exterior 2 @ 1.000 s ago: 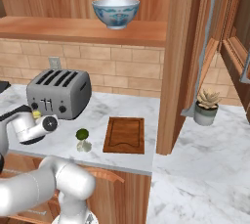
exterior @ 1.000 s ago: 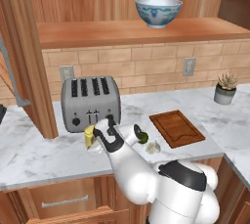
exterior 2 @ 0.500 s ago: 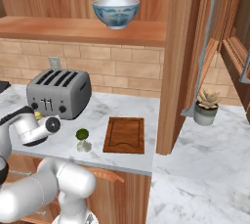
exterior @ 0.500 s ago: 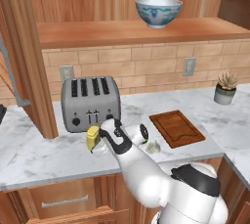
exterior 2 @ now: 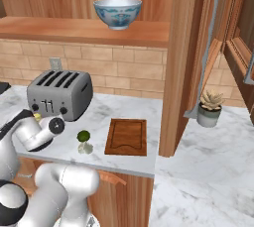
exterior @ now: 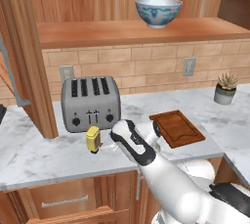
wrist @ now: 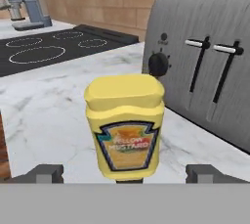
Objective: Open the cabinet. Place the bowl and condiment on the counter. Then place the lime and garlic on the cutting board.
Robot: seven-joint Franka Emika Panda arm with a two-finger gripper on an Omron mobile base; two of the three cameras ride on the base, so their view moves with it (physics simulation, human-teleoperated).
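The label on the condiment (wrist: 125,130) reads "YELLOW MUSTARD" on a dark badge. It's a squat yellow bottle with a black cap at the bottom, standing upright on the marble worktop (exterior: 34,154) right in front of the grey toaster (exterior: 91,102). The gripper (wrist: 125,174) sits spread wide either side of it, gripping nothing.

Left base view: behind-left, looking forward and down. Right base view: behind-right, likewise. Both share toaster (exterior: 91,103), cutting board (exterior 2: 127,136), bowl (exterior: 158,11). Hand view: low, close on condiment (wrist: 125,126), toaster beside.
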